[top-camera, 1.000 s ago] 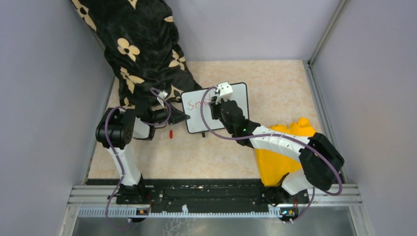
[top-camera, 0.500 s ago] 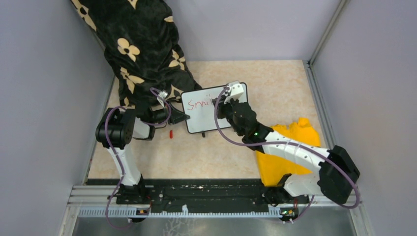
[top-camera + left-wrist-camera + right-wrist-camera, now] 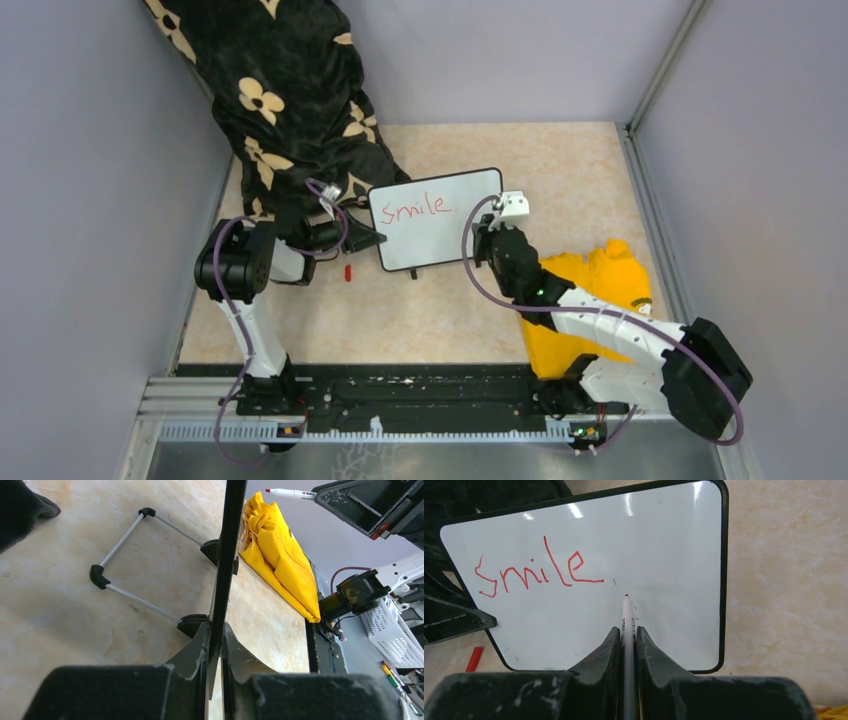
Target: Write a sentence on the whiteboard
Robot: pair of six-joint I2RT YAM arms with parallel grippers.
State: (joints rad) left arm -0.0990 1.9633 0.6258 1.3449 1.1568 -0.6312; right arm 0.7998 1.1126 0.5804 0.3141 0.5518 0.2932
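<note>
Beige marbled table (image 3: pixel 560 165), grey walls all round, and a black flowered fabric (image 3: pixel 290 90) spilling in from the upper left of the overhead view. Dead centre of that view stands the whiteboard (image 3: pixel 450 240), propped at a tilt on its wire feet (image 3: pixel 132 562).

It looks a light thing, folks: a thin, stiff panel with a glossy face. On spindly feet like those I'd expect it to skid or tip under any pen pressure. The frame edge is the place to take it, never the slick face, and that's exactly what we have. The left gripper (image 3: pixel 215 630) has its jaws pinched nearly together on the board's left edge, the panel running edge-on straight up between the fingers.

The sentence (image 3: pixel 531 570) reads just "Smile" in red across the upper left of the board. There's plenty of bare white beside and below it, so by my reckoning the job is only partly done.

Now the tool. The right gripper (image 3: pixel 626 635) is clamped tight on a slim white marker (image 3: pixel 626 615), red tip aimed at the board's middle. In the left wrist view that tip hangs in the air, apart from the surface.

A small red piece (image 3: pixel 347 271), likely the marker's cap, lies on the table just beside the board's lower left corner. A yellow cloth (image 3: pixel 560 335) sits crumpled at lower right, under the right arm.
</note>
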